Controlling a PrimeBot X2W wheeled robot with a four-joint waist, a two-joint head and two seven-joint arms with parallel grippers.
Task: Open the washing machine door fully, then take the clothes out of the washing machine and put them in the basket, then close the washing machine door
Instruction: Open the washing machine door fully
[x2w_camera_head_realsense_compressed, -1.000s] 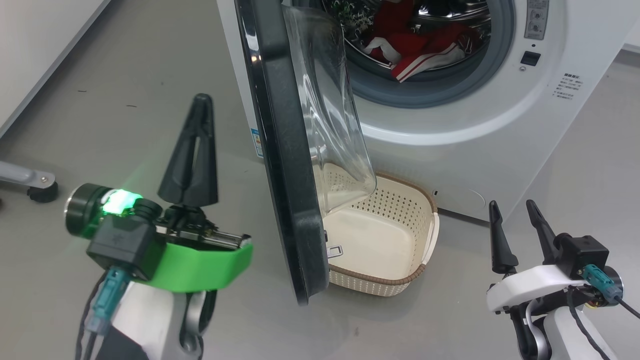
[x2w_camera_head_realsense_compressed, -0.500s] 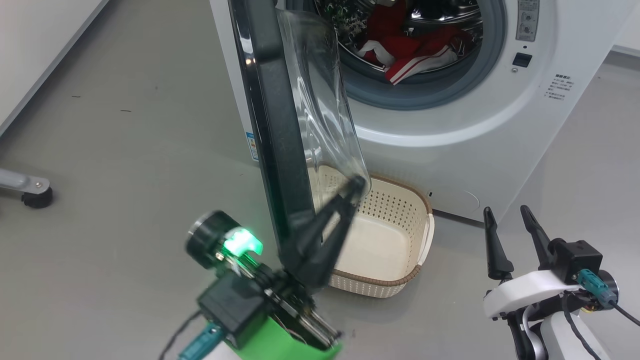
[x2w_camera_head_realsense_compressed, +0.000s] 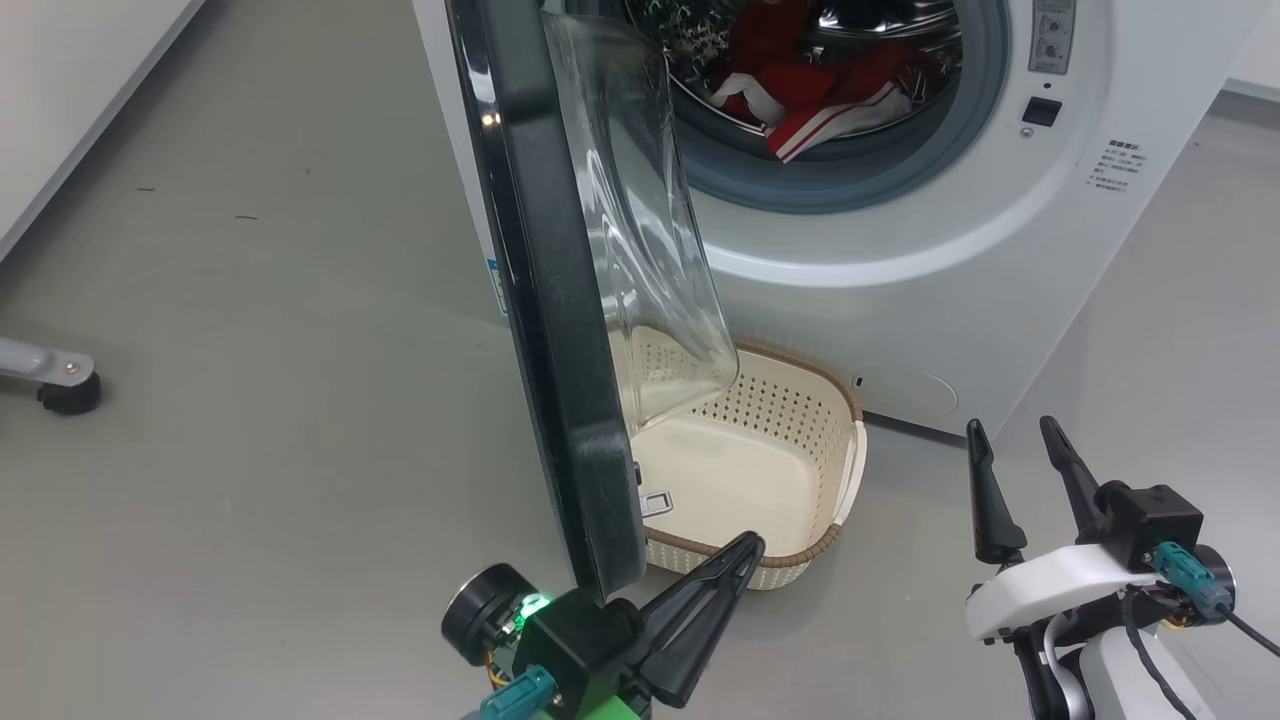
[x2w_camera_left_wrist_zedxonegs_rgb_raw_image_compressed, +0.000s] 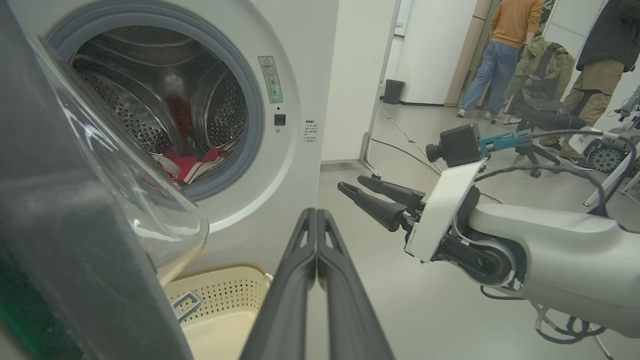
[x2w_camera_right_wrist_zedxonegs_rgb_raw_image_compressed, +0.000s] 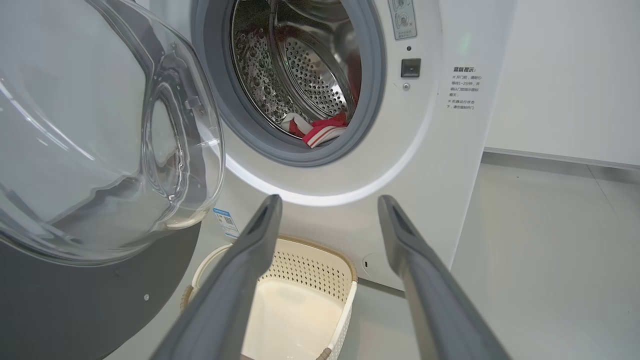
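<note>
The washing machine stands with its door swung out edge-on toward me, the glass bowl facing the drum. Red clothes with white stripes lie inside the drum and are visible as clothes and clothes from the wrists. The cream basket sits on the floor under the door, with nothing in it. My left gripper is shut and holds nothing, low beneath the door's bottom edge, pointing at the basket's near rim. My right gripper stands open to the right of the basket, holding nothing.
A caster foot of a stand sits on the grey floor at the far left. A white wall runs along the upper left. Behind the right arm, two people stand by an office chair, with cables on the floor.
My left gripper, shut throughout, swung from the door's left side across its front and dropped below its bottom edge. The right gripper and door kept still; the camera shifted slightly.
</note>
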